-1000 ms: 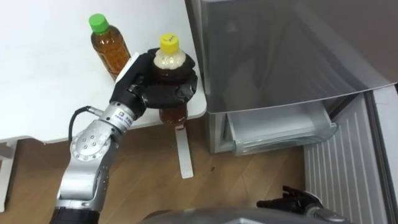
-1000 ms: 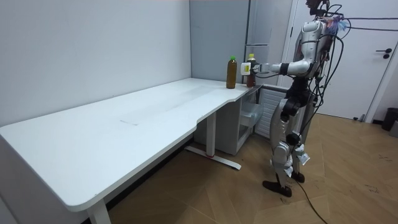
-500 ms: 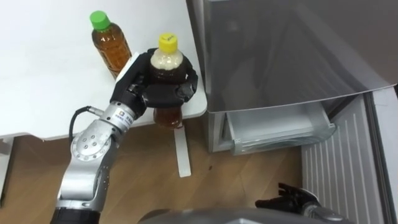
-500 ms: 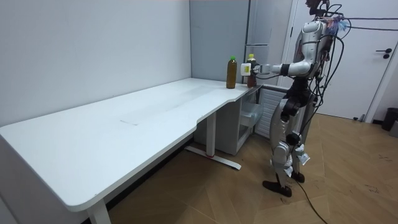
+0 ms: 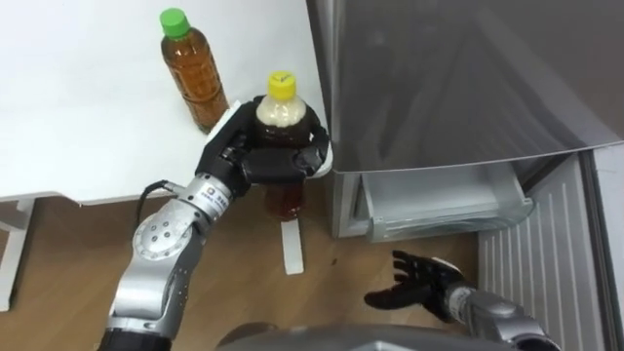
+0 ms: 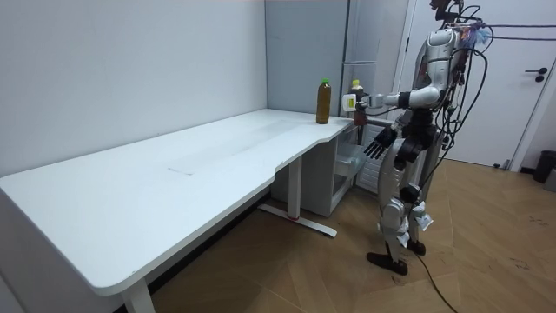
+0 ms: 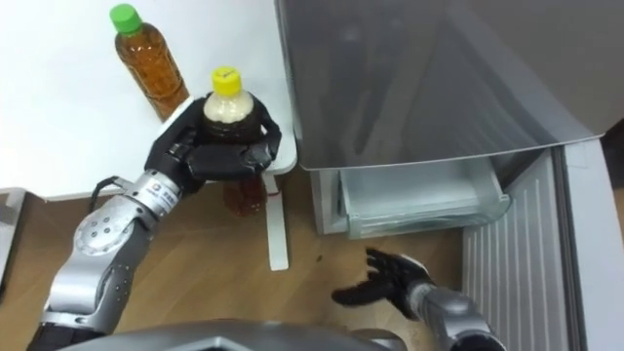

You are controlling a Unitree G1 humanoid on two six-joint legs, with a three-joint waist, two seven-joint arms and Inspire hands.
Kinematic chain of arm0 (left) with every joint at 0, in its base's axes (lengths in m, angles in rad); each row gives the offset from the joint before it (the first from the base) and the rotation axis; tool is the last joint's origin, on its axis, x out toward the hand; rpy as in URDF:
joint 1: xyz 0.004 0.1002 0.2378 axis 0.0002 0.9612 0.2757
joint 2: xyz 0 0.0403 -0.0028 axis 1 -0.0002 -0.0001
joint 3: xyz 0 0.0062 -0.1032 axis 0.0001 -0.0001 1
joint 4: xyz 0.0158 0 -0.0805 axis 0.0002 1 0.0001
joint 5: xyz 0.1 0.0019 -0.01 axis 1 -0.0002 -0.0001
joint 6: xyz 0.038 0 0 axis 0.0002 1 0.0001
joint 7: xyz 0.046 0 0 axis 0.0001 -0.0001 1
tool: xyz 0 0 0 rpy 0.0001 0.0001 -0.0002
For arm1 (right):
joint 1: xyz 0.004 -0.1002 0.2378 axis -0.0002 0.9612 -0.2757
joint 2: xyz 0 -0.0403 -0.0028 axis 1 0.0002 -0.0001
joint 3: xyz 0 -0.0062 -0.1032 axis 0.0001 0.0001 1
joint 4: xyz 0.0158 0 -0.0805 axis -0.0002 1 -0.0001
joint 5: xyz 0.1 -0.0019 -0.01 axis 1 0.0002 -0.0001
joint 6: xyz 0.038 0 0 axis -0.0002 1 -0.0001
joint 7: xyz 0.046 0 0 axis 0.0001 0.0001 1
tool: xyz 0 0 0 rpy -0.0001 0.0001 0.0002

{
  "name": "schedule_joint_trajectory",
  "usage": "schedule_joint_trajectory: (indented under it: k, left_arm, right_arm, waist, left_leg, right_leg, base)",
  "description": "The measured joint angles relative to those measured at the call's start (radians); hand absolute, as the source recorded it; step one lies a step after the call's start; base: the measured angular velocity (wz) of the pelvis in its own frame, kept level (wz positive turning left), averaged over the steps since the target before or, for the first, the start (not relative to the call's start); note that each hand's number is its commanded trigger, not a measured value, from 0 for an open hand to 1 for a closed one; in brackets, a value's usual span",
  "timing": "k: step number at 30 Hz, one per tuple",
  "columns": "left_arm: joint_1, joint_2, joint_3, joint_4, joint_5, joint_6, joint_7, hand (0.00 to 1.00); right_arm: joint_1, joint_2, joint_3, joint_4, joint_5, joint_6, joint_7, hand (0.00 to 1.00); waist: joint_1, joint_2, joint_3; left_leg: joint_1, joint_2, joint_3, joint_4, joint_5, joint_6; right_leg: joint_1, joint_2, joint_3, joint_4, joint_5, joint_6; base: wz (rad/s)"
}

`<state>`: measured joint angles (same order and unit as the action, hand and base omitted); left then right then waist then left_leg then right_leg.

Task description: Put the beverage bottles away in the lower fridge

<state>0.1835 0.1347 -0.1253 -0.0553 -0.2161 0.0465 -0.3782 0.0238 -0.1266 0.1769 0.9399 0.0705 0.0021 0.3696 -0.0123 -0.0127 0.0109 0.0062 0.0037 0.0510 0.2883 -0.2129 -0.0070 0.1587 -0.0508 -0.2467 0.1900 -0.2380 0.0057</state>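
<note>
We see the left hand [image 5: 239, 161] curled round the shoulder of the yellow-capped drink bottle [image 5: 285, 200], gripping it upright at the corner of the table [image 5: 78, 127], just beside the side wall of the fridge [image 5: 439, 88]. The green-capped drink bottle [image 5: 197, 78] stands upright on the table, farther from the fridge than the gripped bottle. We find the right hand [image 5: 421, 283] low in front of the fridge's open lower drawer [image 5: 439, 205], fingers spread wide and empty.

We note a long white table [image 6: 174, 174]. Under the table runs its white foot [image 5: 291, 249] on a wood floor [image 6: 287, 278]. Behind the table stands a pale wall [image 6: 130, 69]. Well beyond the table's far end is a white door [image 6: 521, 113].
</note>
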Motion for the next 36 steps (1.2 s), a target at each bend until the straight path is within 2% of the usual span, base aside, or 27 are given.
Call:
schedule_joint_trajectory:
  k: [3,9,14,19,26,30,36]
  left_arm:
    - [0.000,-0.002,-0.019,0.000,-0.013,-0.001,-0.006,1.00]
    - [0.009,0.006,-0.040,0.000,-0.019,-0.001,-0.028,1.00]
    - [0.015,0.016,-0.060,0.002,-0.020,-0.001,-0.030,1.00]
    - [0.018,0.033,-0.083,0.006,-0.015,-0.001,-0.094,1.00]
    - [0.018,0.035,-0.090,0.060,-0.014,-0.001,-0.108,1.00]
    - [0.018,0.035,-0.094,0.060,-0.016,-0.001,-0.111,1.00]
    - [0.018,0.045,-0.120,0.061,-0.013,-0.001,-0.117,1.00]
  right_arm:
    - [0.002,0.003,0.045,-0.088,0.004,0.001,0.051,0.00]
    - [0.000,0.003,0.057,-0.223,0.003,-0.001,0.131,0.00]
    - [0.000,0.001,0.086,-0.246,0.005,0.000,0.174,0.00]
    - [0.000,0.015,0.096,-0.262,0.013,0.000,0.232,0.00]
    - [0.001,0.015,0.099,-0.338,0.055,0.000,0.297,0.00]
    - [0.002,-0.002,0.139,-0.405,0.057,0.008,0.355,0.00]
    - [0.001,-0.006,0.168,-0.450,0.058,0.021,0.407,0.00]
  waist:
    - [0.015,-0.001,0.0020]
    - [0.019,-0.001,0.0040]
    - [0.025,0.000,0.0042]
    - [0.021,0.002,0.0030]
    - [0.017,0.004,0.0035]
    - [0.022,0.004,0.0038]
    - [0.027,-0.003,0.0078]
  left_leg:
    - [-0.003,0.000,0.000,0.002,0.000,0.000]
    - [-0.012,-0.001,-0.003,0.008,0.000,0.000]
    - [-0.021,0.000,-0.006,0.010,0.000,0.000]
    - [-0.033,-0.001,-0.012,0.015,0.000,0.000]
    - [-0.033,-0.002,-0.013,0.016,0.000,0.000]
    - [-0.045,-0.001,-0.013,0.020,0.000,0.000]
    - [-0.048,-0.001,-0.013,0.023,0.000,0.001]
  right_leg:
    - [-0.001,0.000,-0.001,0.001,0.000,0.000]
    - [-0.001,-0.001,-0.012,0.000,0.000,0.000]
    - [-0.004,-0.001,-0.020,0.000,0.000,0.000]
    - [-0.010,-0.001,-0.030,0.000,0.000,0.000]
    - [-0.003,-0.001,-0.031,-0.002,0.000,0.000]
    - [-0.014,-0.001,-0.030,0.003,0.000,0.000]
    - [-0.026,-0.003,-0.030,0.013,0.000,0.000]
  base:
    - [0.00]
    - [0.06]
    - [0.04]
    - [0.05]
    - [0.02]
    - [0.00]
    - [0.00]
